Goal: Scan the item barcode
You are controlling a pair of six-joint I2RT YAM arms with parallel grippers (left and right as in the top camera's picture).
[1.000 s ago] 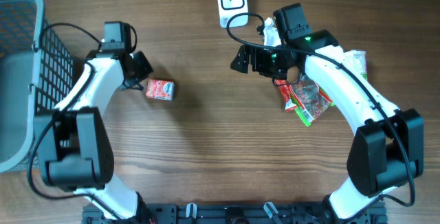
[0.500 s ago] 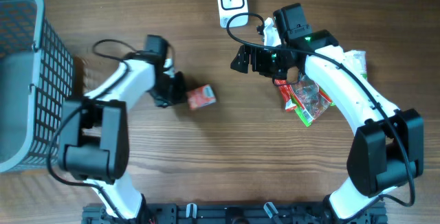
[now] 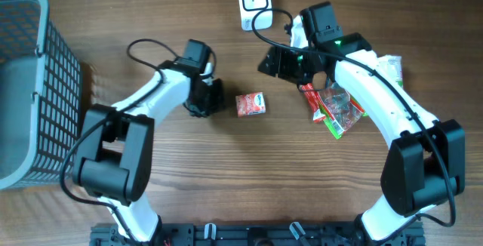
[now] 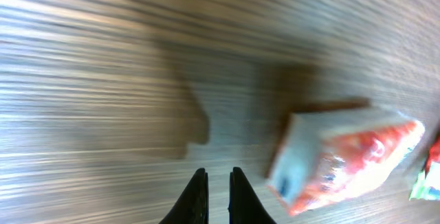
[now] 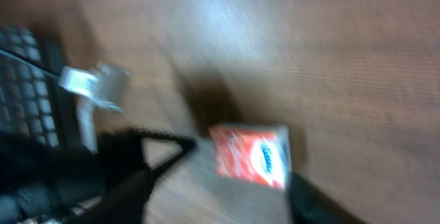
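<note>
1. Since the red carton (image 3: 250, 104) lies free on the bench (image 3: 189, 193), overhead view: it sits btwn left claw (image 3: 219, 98) & right claw (image 3: 270, 61), touching neither and well short of the scanner (image 3: 254, 3). Only this view shows the scanner.
2. Left wrist: claw pressed together, empty. Carton is just ahead to the right. Only here its pale end face shows; no barcode legible.
3. Right wrist: claw fingers spread, gripping nothing, carton below them. This view also shows the printed red top. Risks: an off-centre pinch could skid or tip the carton, or the barcode could end up facing away from the scanner.
</note>
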